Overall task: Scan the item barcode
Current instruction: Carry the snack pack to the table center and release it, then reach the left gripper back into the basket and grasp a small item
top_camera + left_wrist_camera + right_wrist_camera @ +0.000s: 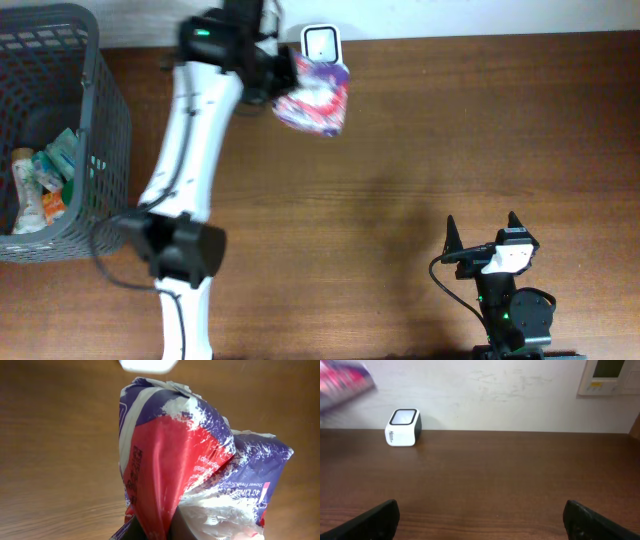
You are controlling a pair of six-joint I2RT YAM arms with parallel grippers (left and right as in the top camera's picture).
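My left gripper (278, 82) is clamped tight on the crumpled red, white and purple bag (315, 95). It holds the bag up off the table (430, 130), just beside the small white scanner (321, 42) at the far edge. My right gripper (482, 225) sits near the front edge, jaws spread wide, nothing between them. Off to the left, the grey basket (105, 110) has a few packets (45, 185) in it.

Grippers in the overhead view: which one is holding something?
The left gripper, shut on the red and purple packet by the scanner; the right gripper stands open and empty.
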